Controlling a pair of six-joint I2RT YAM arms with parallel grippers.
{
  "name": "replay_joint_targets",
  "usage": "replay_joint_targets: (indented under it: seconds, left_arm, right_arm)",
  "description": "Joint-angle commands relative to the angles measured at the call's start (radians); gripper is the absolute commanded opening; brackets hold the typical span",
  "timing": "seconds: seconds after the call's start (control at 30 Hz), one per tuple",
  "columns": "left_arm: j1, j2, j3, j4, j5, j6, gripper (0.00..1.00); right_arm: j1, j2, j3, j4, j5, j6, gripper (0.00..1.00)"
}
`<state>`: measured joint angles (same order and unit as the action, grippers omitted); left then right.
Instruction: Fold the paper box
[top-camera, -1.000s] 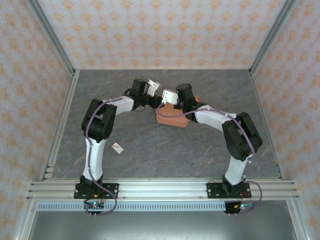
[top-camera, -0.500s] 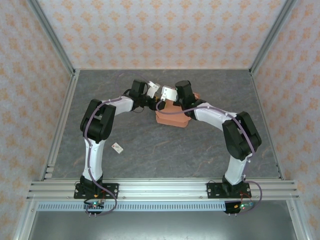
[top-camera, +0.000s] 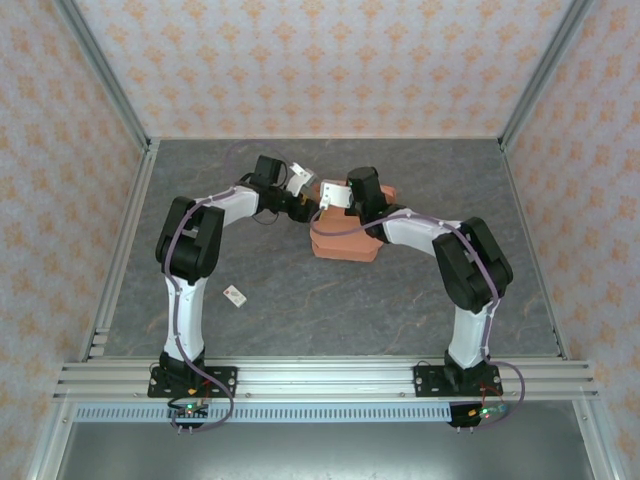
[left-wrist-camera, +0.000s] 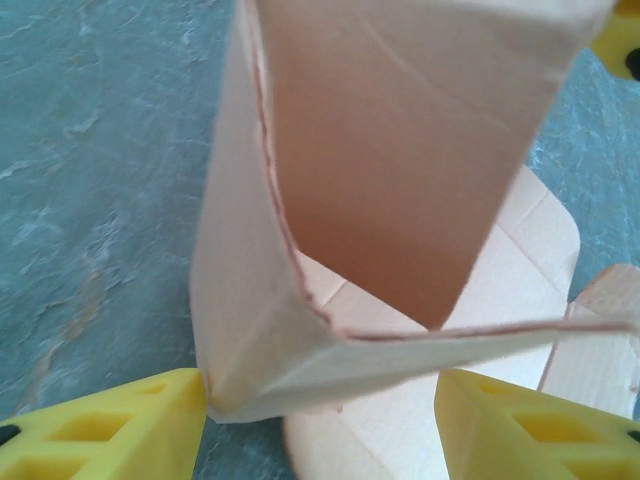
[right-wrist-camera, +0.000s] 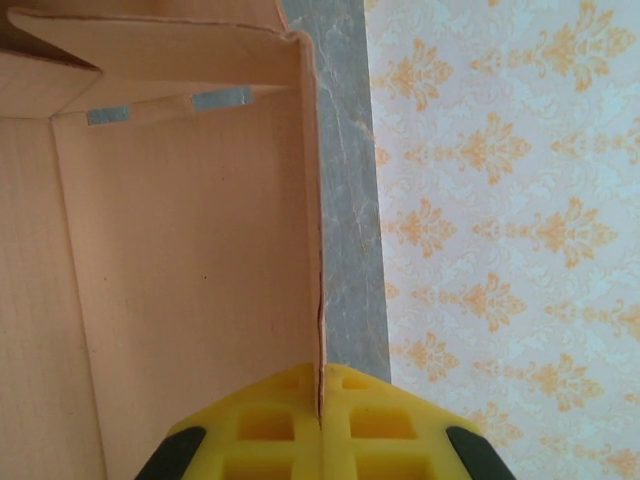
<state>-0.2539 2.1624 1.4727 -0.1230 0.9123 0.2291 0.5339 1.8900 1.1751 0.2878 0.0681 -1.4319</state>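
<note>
The salmon-orange paper box (top-camera: 348, 240) lies partly folded mid-table, with walls raised. In the left wrist view a folded corner of the box (left-wrist-camera: 300, 340) stands between my left gripper's (left-wrist-camera: 320, 392) two yellow fingers (left-wrist-camera: 120, 430). They are spread wide, and the left one is touching the corner. The left gripper (top-camera: 310, 196) is at the box's far-left edge. My right gripper (right-wrist-camera: 322, 388) is shut on the thin top edge of an upright box wall (right-wrist-camera: 200, 250). From above, the right gripper (top-camera: 329, 206) is over the box's far-left corner, close to the left gripper.
A tiny white tag with a red mark (top-camera: 235, 295) lies near the left arm. Aluminium rails (top-camera: 120, 250) and patterned walls border the grey table. Both forearms arch over the table's middle toward the box.
The left wrist has moved slightly left, still at the box's edge. The right gripper has shifted slightly left, still holding the wall. The box has turned a little.
</note>
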Motion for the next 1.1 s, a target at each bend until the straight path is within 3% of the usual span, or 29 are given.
replay_joint_targets:
  seconds: [0.0, 0.17, 0.43, 0.63, 0.83, 1.07]
  left_arm:
    - [0.006, -0.04, 0.019, -0.05, 0.026, 0.045, 0.63]
    - [0.01, -0.076, -0.046, -0.018, 0.05, 0.05, 0.65]
    - [0.014, -0.209, -0.258, 0.182, 0.055, -0.025, 0.74]
    - [0.033, -0.207, -0.285, 0.228, 0.056, -0.072, 0.79]
    - [0.044, -0.233, -0.322, 0.262, 0.085, -0.131, 0.78]
    - [0.079, -0.239, -0.394, 0.413, 0.096, -0.244, 0.73]
  right_arm:
    - [0.001, 0.002, -0.034, 0.07, -0.044, -0.029, 0.0]
    - [0.001, -0.016, -0.029, 0.02, -0.078, -0.021, 0.0]
    - [0.0, -0.05, -0.035, -0.041, -0.098, 0.035, 0.0]
    - [0.003, -0.052, -0.042, -0.041, -0.089, 0.046, 0.0]
    - [0.003, -0.045, -0.033, -0.042, -0.077, 0.046, 0.0]
    - [0.005, -0.044, -0.025, -0.042, -0.07, 0.045, 0.0]
